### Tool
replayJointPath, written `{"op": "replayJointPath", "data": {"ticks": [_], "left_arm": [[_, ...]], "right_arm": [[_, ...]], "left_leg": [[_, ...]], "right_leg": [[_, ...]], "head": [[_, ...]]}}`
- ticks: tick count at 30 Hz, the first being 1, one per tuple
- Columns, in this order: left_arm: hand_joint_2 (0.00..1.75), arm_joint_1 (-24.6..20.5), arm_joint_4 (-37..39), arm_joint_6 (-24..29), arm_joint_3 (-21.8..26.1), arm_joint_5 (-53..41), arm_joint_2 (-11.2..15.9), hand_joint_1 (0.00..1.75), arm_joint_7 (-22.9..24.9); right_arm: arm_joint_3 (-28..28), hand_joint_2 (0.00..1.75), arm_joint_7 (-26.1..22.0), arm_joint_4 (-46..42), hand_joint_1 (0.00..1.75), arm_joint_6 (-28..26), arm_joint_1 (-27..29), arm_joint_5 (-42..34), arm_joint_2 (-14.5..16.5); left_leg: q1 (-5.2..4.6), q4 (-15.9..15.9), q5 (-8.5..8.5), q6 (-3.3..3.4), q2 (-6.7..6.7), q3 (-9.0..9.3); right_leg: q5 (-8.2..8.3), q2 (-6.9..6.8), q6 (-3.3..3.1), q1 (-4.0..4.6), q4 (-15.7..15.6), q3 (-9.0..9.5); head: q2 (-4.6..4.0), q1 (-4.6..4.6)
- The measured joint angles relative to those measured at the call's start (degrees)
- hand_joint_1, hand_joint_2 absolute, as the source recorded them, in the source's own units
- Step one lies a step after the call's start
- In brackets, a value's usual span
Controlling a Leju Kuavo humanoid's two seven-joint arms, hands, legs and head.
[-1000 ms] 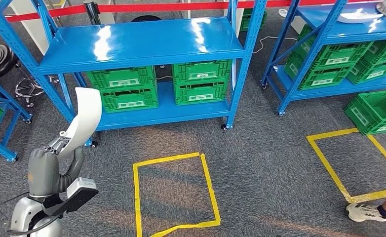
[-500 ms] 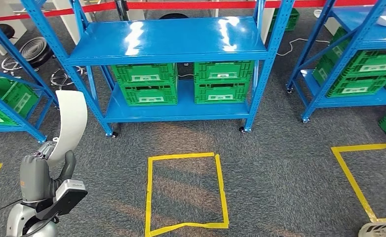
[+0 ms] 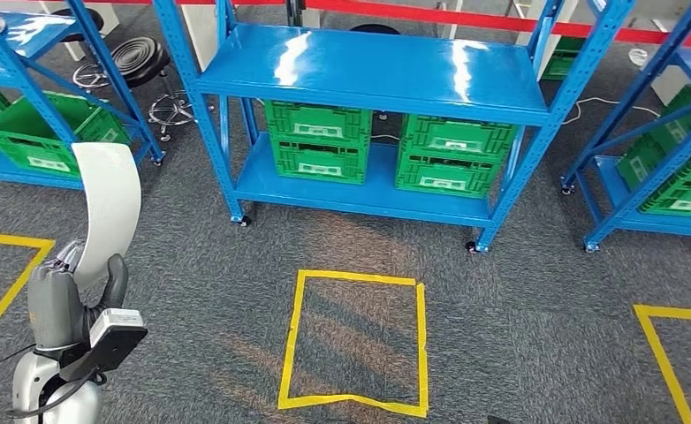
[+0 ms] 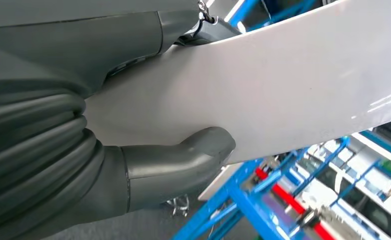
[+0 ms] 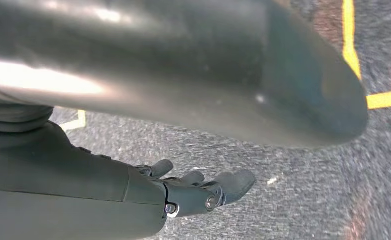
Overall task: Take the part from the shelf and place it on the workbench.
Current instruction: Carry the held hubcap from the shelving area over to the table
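Low at the left of the head view, the left hand (image 3: 59, 296) gripped a long white part (image 3: 108, 208), a smooth, glossy curved panel standing upright out of the grasp. Up close, the thick grey thumb pressed one face of the panel (image 4: 293, 85) while the fingers (image 4: 211, 27) clamped the other. Under the right arm, the right hand (image 5: 198, 192) hung over the floor, fingers loosely curled and holding nothing. Ahead stood a blue steel shelf (image 3: 373, 71) with a shiny bare top deck and ribbed green crates (image 3: 320, 141) below. Coarse grey carpet (image 3: 536, 336) lay open before it, marked by a yellow tape square (image 3: 358, 344).
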Motion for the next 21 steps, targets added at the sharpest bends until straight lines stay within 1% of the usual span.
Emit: {"op": "replayJointPath", "data": {"ticks": [1, 2, 3, 4, 5, 6, 7, 8, 9, 10, 11, 12, 13, 14, 15, 16, 17, 18, 19, 20, 21], "left_arm": [[1.75, 0.01, -0.03, 0.09, -0.01, 0.45, -0.21, 1.75, -0.60], [1.75, 0.03, -0.04, 0.14, -0.01, 0.94, -0.43, 1.75, -1.14], [1.75, 0.05, -0.03, 0.18, 0.00, 1.37, -0.61, 1.75, -1.55], [1.75, 0.05, -0.03, 0.22, 0.01, 1.61, -0.75, 1.75, -1.80], [1.75, 0.05, -0.03, 0.27, 0.01, 1.76, -0.91, 1.75, -1.98], [1.75, 0.00, -0.03, 0.34, 0.01, 1.89, -1.03, 1.75, -2.13], [1.75, -0.04, -0.03, 0.40, 0.01, 2.11, -1.16, 1.75, -2.36], [1.75, -0.04, -0.03, 0.53, 0.01, 2.47, -1.28, 1.75, -2.70], [1.75, -0.01, -0.02, 0.68, 0.01, 2.97, -1.37, 1.75, -3.08], [1.75, 0.14, -0.02, 0.81, 0.01, 3.70, -1.44, 1.75, -3.57], [1.75, 0.39, -0.01, 0.92, 0.01, 4.50, -1.47, 1.75, -4.06], [1.75, 0.60, 0.02, 0.93, 0.01, 5.31, -1.49, 1.75, -4.46], [1.75, 0.78, 0.09, 0.80, 0.00, 6.04, -1.50, 1.75, -4.80], [1.75, 0.92, 0.23, 0.50, -0.01, 6.51, -1.51, 1.75, -5.00], [1.75, 1.05, 0.41, 0.09, -0.04, 6.74, -1.52, 1.75, -5.08], [1.75, 1.26, 0.61, -0.33, -0.08, 6.83, -1.53, 1.75, -5.11], [1.75, 1.50, 0.81, -0.68, -0.12, 6.83, -1.54, 1.75, -5.09], [1.75, 1.71, 0.99, -0.90, -0.18, 6.77, -1.54, 1.75, -5.01], [1.75, 1.85, 1.12, -1.04, -0.24, 6.60, -1.54, 1.75, -4.88], [1.75, 1.91, 1.19, -1.15, -0.30, 6.33, -1.54, 1.75, -4.66], [1.75, 1.98, 1.20, -1.22, -0.36, 5.96, -1.54, 1.75, -4.41]], "right_arm": [[0.10, 0.00, 0.28, 0.00, 0.00, -0.01, 0.10, 0.25, -0.04], [0.21, 0.00, 0.44, 0.00, 0.00, -0.01, 0.17, 0.43, -0.09], [0.32, 0.00, 0.51, 0.00, 0.00, -0.01, 0.22, 0.56, -0.16], [0.42, 0.00, 0.53, 0.00, 0.00, -0.01, 0.22, 0.63, -0.22], [0.54, 0.00, 0.53, 0.00, 0.00, 0.01, 0.18, 0.70, -0.33], [0.66, 0.00, 0.47, 0.00, 0.00, 0.01, 0.14, 0.82, -0.44], [0.80, 0.00, 0.33, 0.00, 0.00, -0.01, 0.10, 1.01, -0.54], [0.95, 0.00, 0.10, 0.00, 0.00, -0.09, 0.05, 1.27, -0.67], [1.07, 0.00, -0.19, 0.00, 0.00, -0.19, 0.03, 1.57, -0.80], [1.25, 0.00, -0.56, 0.00, 0.00, -0.27, 0.01, 1.94, -0.90], [1.45, 0.00, -0.94, -0.01, 0.00, -0.33, -0.01, 2.33, -1.10], [1.67, 0.00, -1.29, -0.01, 0.00, -0.30, 0.00, 2.72, -1.30], [1.94, 0.00, -1.57, -0.02, 0.00, -0.24, 0.08, 3.10, -1.54], [2.18, 0.00, -1.58, -0.02, 0.00, -0.16, 0.20, 3.43, -1.81], [2.38, 0.00, -1.41, -0.02, 0.00, -0.10, 0.35, 3.71, -2.05], [2.52, 0.00, -1.17, -0.02, 0.00, -0.06, 0.49, 3.93, -2.26], [2.60, 0.00, -0.93, -0.02, 0.00, -0.04, 0.58, 4.09, -2.38], [2.64, 0.00, -0.77, -0.02, 0.00, -0.04, 0.61, 4.19, -2.47], [2.69, 0.00, -0.65, -0.02, 0.00, -0.03, 0.62, 4.25, -2.49], [2.74, 0.00, -0.50, -0.02, 0.00, 0.00, 0.59, 4.30, -2.50], [2.81, 0.00, -0.36, -0.02, 0.00, 0.05, 0.58, 4.39, -2.50]], "left_leg": [[-0.10, 0.08, 0.12, 0.08, -0.72, -0.21], [-0.17, 0.20, 0.21, 0.09, -1.50, -0.39], [-0.21, 0.34, 0.29, 0.05, -2.30, -0.52], [-0.23, 0.48, 0.35, -0.03, -3.10, -0.59], [-0.18, 0.59, 0.42, -0.14, -3.84, -0.65], [-0.19, 0.67, 0.51, -0.36, -4.55, -0.76], [-0.15, 0.68, 0.67, -0.67, -5.16, -0.93], [-0.06, 0.60, 0.85, -1.03, -5.70, -1.13], [-0.02, 0.44, 1.07, -1.44, -6.24, -1.31], [0.02, 0.28, 1.27, -1.82, -6.73, -1.50], [-0.04, 0.49, 1.13, -2.10, -6.35, -1.76], [-0.14, 1.50, 0.42, -2.35, -5.23, -2.36], [-0.23, 3.74, -0.97, -2.57, -3.62, -3.48], [-0.24, 7.15, -2.90, -2.75, -1.75, -5.04], [-0.16, 11.04, -4.80, -2.96, -0.59, -6.82], [-0.08, 14.27, -6.06, -3.16, 0.00, -8.21], [-0.02, 15.84, -6.35, -3.26, 0.26, -8.76], [0.02, 15.10, -5.58, -3.29, 0.48, -8.11], [0.02, 12.08, -4.01, -3.23, 0.96, -6.25], [-0.04, 7.81, -2.45, -3.11, 2.16, -3.73], [-0.14, 3.93, -1.33, -2.82, 3.66, -1.50]], "right_leg": [[-0.92, 0.20, -0.10, 0.08, 3.01, -1.42], [-0.76, 0.30, -0.28, 0.16, 4.12, -1.99], [0.57, 0.47, -0.54, 0.24, 2.69, -1.30], [2.68, 0.94, -0.86, 0.31, -0.99, 0.54], [4.41, 2.12, -1.21, 0.36, -5.37, 2.76], [5.71, 3.26, -1.47, 0.51, -9.17, 4.65], [6.33, 4.07, -1.67, 0.61, -11.63, 5.80], [6.29, 4.48, -1.81, 0.79, -12.53, 6.14], [6.42, 4.04, -1.94, 0.98, -12.65, 6.10], [6.64, 3.31, -2.23, 0.85, -12.84, 6.10], [6.88, 2.67, -2.59, 0.74, -13.12, 6.17], [7.13, 1.96, -2.94, 0.54, -13.41, 6.23], [7.34, 1.19, -3.23, 0.37, -13.68, 6.26], [7.39, 0.47, -3.39, 0.41, -13.73, 6.22], [7.40, -0.31, -3.46, 0.46, -13.70, 6.13], [7.38, -1.15, -3.47, 0.51, -13.65, 6.04], [7.37, -1.98, -3.47, 0.54, -13.62, 5.97], [7.36, -2.78, -3.45, 0.55, -13.59, 5.93], [7.32, -3.56, -3.38, 0.55, -13.57, 5.95], [7.25, -4.29, -3.26, 0.60, -13.52, 6.04], [7.12, -4.94, -3.04, 0.76, -13.44, 6.14]], "head": [[0.00, -0.01], [0.00, 0.00], [0.00, 0.00], [0.00, 0.01], [0.00, 0.00], [0.00, -0.02], [0.00, -0.01], [0.00, -0.01], [0.00, 0.01], [0.00, 0.03], [0.00, 0.02], [0.00, -0.12], [0.00, -0.31], [0.00, -0.49], [0.00, -0.65], [0.00, -0.69], [0.00, -0.69], [0.00, -0.69], [0.00, -0.69], [0.00, -0.69], [0.00, -0.69]]}}
